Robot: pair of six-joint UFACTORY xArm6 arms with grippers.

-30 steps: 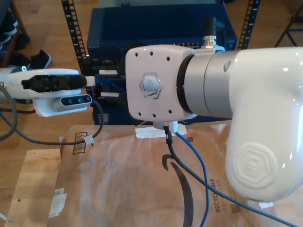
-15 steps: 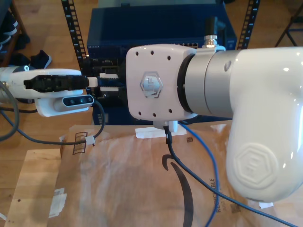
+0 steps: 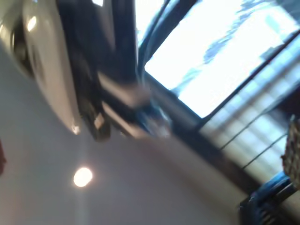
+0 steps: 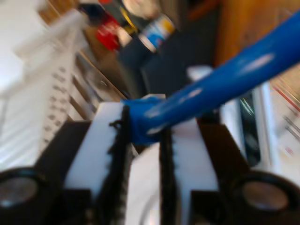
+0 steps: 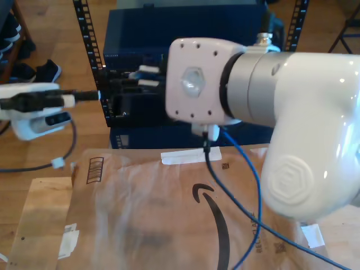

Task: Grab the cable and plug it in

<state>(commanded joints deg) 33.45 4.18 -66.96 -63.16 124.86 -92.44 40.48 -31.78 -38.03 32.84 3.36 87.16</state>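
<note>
Centrally in the exterior view, the large white arm point(image 5: 292, 124) that I take for my second arm reaches toward the blue rack unit point(image 5: 185, 28) at the upper middle of the frame, above the cardboard sheet point(image 5: 140, 214) on the counter point(image 5: 39, 219). A smaller arm point(image 5: 34, 109) lies at the exterior view's left edge, well apart from the cable point(image 5: 247, 180); it is my first arm. The cable trails from under the large wrist down to the frame's lower right. In the second wrist view, my second gripper point(image 4: 143, 140) has its white jaws closed on the cable's end, whose long axis runs on past them toward the rack; the plug tip is too blurred to make out. My first gripper's jaws cannot be judged through the blur. Compared with half a second ago, the large wrist sits higher and further right in the frame, and the smaller arm has drawn back leftward.
</note>
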